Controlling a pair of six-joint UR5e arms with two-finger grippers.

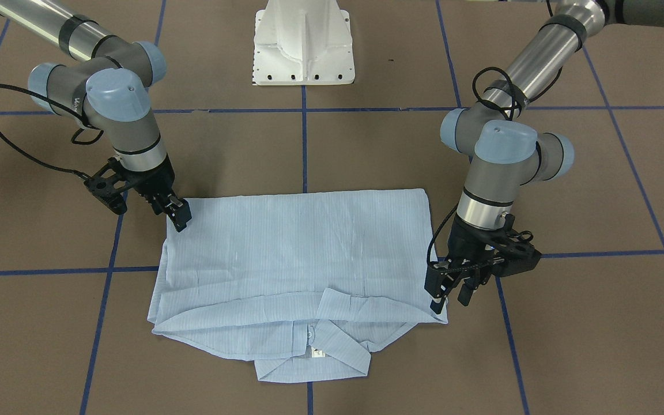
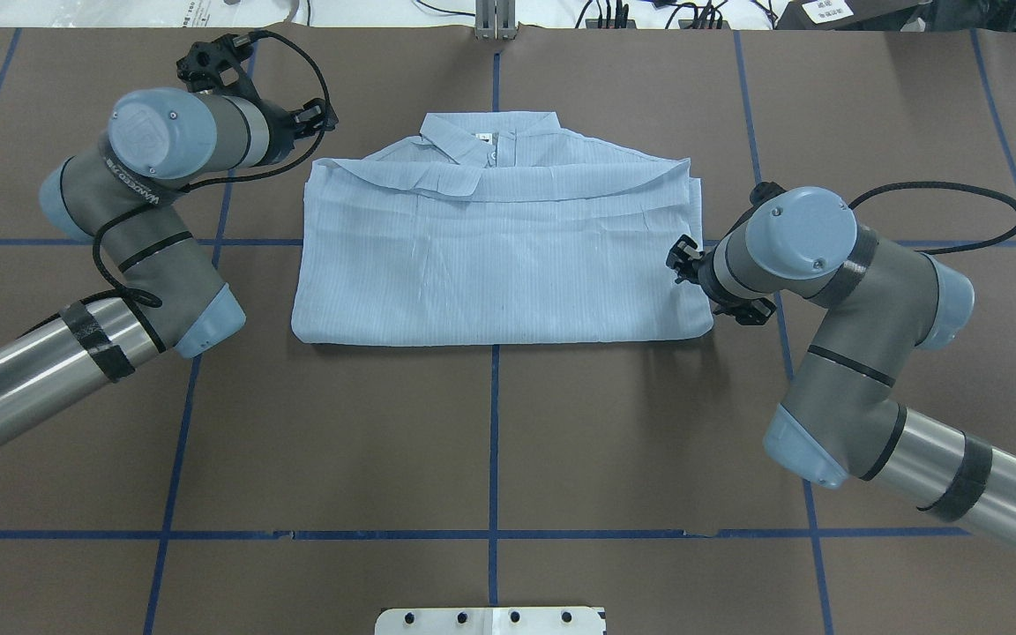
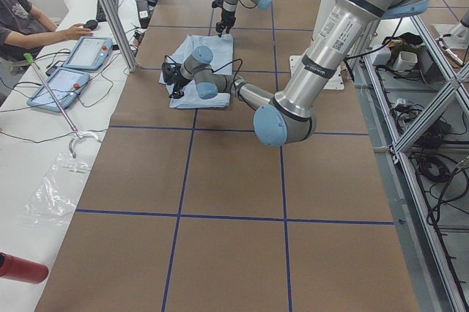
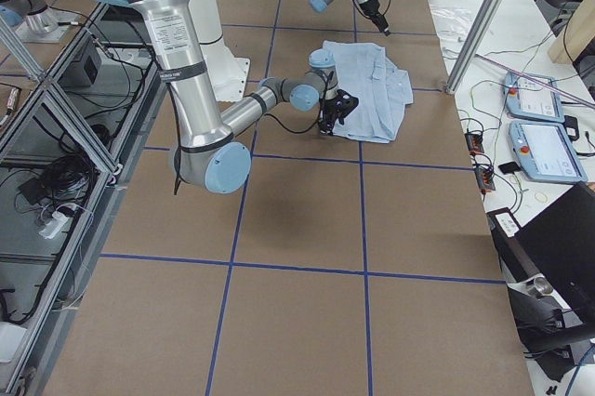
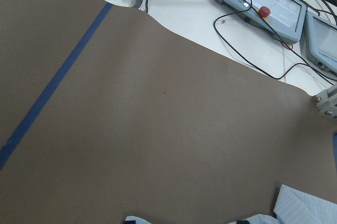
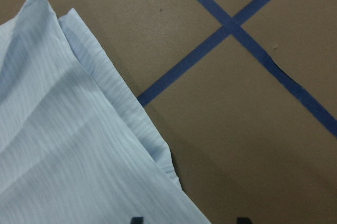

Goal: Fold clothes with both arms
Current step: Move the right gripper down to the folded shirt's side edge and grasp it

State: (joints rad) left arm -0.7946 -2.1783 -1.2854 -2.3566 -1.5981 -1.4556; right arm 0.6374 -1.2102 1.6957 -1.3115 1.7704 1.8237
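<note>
By shirt (image 2: 490,265), right end effector (image 2: 683,263) in plain view

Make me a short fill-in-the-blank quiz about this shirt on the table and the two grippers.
1. The folded shirt is pale ___.
2. The left gripper hangs by the shirt's corner at the ___ end.
3. The right gripper is at a corner on the end nearer the white ___.
4. Both grippers are ___, not shut.
Missing words: blue; collar; base; open.

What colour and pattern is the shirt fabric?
Pale blue with fine stripes. The shirt shows this best in the right wrist-mounted view.
</note>
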